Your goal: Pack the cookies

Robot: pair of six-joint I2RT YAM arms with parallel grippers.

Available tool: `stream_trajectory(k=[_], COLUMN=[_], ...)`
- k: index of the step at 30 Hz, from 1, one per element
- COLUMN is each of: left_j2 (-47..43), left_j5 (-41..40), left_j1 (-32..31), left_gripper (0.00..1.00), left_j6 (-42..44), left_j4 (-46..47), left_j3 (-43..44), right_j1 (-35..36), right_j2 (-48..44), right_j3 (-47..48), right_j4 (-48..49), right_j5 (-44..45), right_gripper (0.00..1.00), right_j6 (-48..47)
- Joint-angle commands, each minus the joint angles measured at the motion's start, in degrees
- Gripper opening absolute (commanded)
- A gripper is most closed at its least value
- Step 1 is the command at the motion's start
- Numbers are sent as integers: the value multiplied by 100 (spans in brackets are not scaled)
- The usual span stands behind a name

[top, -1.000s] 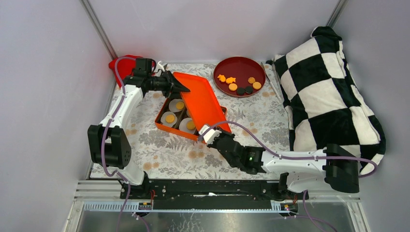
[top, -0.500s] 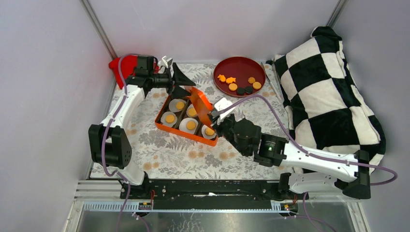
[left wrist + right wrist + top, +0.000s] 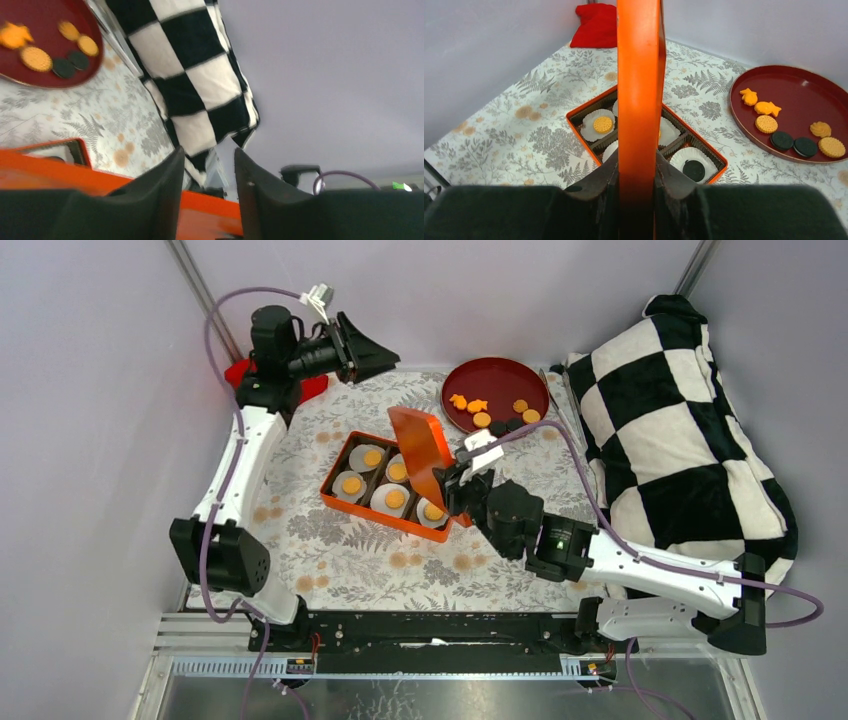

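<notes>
The orange box (image 3: 368, 521) sits mid-table with white paper cups, several holding orange cookies (image 3: 395, 499). In the right wrist view one cup holds a black cookie (image 3: 694, 170) and another an orange one (image 3: 602, 124). More cookies (image 3: 482, 420) lie on the dark red plate (image 3: 495, 380), orange and black (image 3: 782, 140). My right gripper (image 3: 447, 480) is shut on the orange lid (image 3: 420, 450), which stands on edge over the box's right side (image 3: 639, 75). My left gripper (image 3: 362, 346) hangs high at the back left, open and empty (image 3: 210, 167).
A black-and-white checkered pillow (image 3: 680, 430) fills the right side of the table. A red cloth (image 3: 238, 375) lies in the back left corner under the left arm. Grey walls close the space on three sides.
My left gripper opened off the lid and rose up and back to the left corner. The right gripper swung the lid from lying slanted over the box to standing upright.
</notes>
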Motion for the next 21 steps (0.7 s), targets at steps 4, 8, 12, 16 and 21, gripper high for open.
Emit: stream_trajectory(k=[4, 8, 12, 16, 21], left_j2=[-1051, -1493, -1658, -1811, -1970], left_j5=[-3913, -5521, -6498, -6793, -7333], left_j1=[48, 48, 48, 48, 51], left_gripper=[7, 0, 0, 0, 0], left_j6=[2275, 2366, 2358, 2304, 2452], left_j4=[-1995, -2066, -2143, -2126, -2100], left_j3=[34, -933, -1556, -1973, -2150], right_j1=[-1179, -1672, -2227, -3018, -3534], right_j2=[-330, -238, -64, 371, 1240], right_j3=[586, 752, 710, 520, -87], right_j4=[-213, -165, 231, 966, 2629], right_j5=[-977, -1873, -2916, -4259, -5322], right_gripper=[0, 0, 0, 0, 0], right_j6=[1796, 2407, 3236, 4401, 5718])
